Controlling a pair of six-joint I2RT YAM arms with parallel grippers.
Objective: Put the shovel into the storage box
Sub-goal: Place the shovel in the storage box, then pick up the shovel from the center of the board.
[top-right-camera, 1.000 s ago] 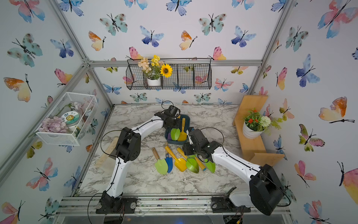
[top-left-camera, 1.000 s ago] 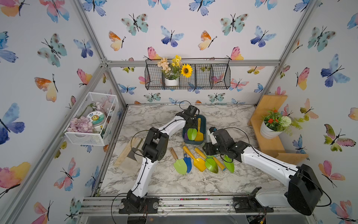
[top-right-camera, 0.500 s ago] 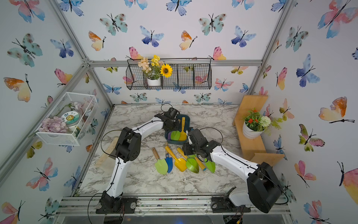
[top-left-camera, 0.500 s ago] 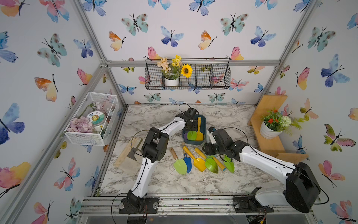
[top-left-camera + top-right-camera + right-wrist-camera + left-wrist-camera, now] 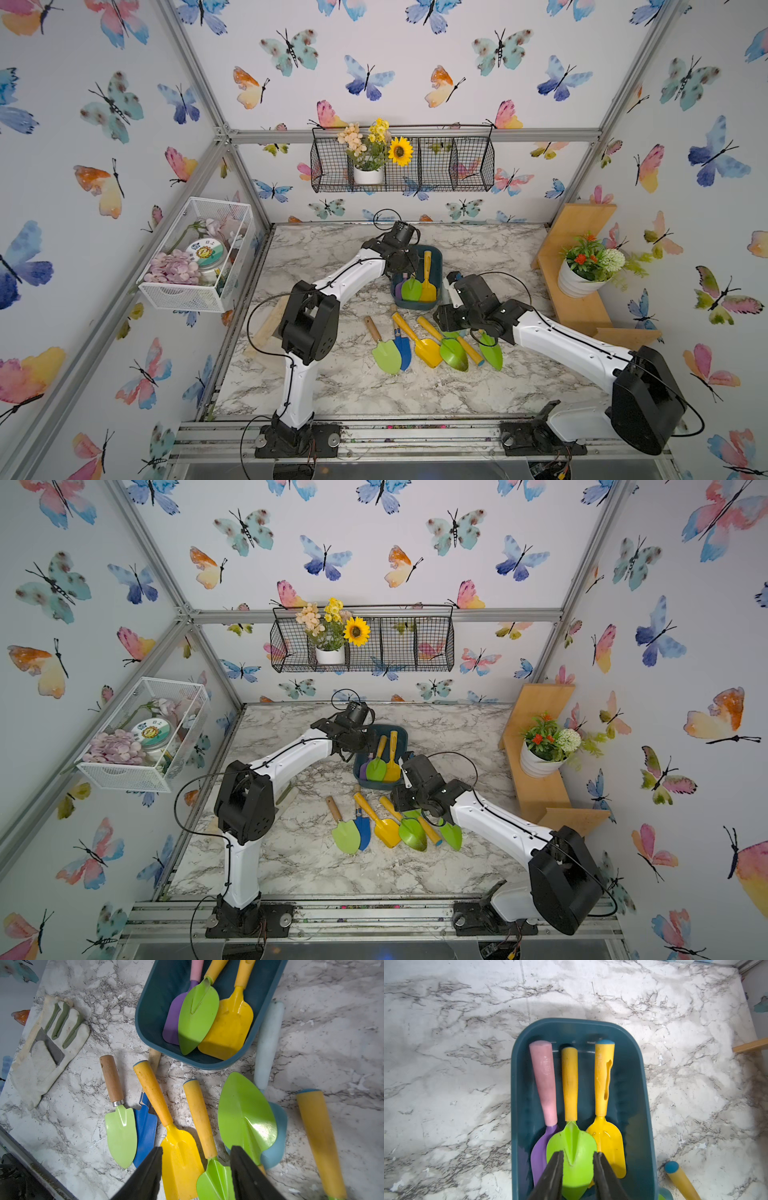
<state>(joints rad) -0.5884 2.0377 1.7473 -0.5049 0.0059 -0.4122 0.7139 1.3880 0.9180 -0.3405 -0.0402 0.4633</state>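
Nearest the front rail (image 5: 415, 434): at least six shovels still loose on the surface (image 5: 353, 386), mostly blades toward the rail. Wood-handled green shovel (image 5: 120, 1134), blue shovel (image 5: 145, 1126) (partly tucked under it) and yellow shovel (image 5: 180, 1153) lie edge to edge. Right gripper (image 5: 196, 1149) hangs low over the next one, the yellow-handled green shovel (image 5: 199, 1118): jaws about half apart either side of its neck, not pinched, nothing held. Beside it a big green blade (image 5: 247, 1113) lies on a light-blue shovel (image 5: 268, 1043), then one more yellow handle (image 5: 320, 1142).

Just beyond the row, the storage box (image 5: 637, 1105) holds three, handles away from the row: purple shovel (image 5: 546, 1080), boxed green shovel (image 5: 570, 1084), boxed yellow shovel (image 5: 604, 1076). Left gripper (image 5: 578, 1153) sits over the boxed green blade, jaws partly open, blade showing in the gap, gripping nothing. I'd call that one placed. Roughly a third done, the rest to go.

Room: box floor is nearly full across. Only a thin strip is free along the wall by the boxed yellow shovel, so later ones probably stack. Light-blue handle lies just beside a long wall of the box; the blue shovel's handle tip is at the near wall. Both grippers crowd the box, so the left one should back out first. Open surface behind and left of the box; glove (image 5: 47, 1049) at the left edge, wooden shelf (image 5: 582, 307) well apart on the right.
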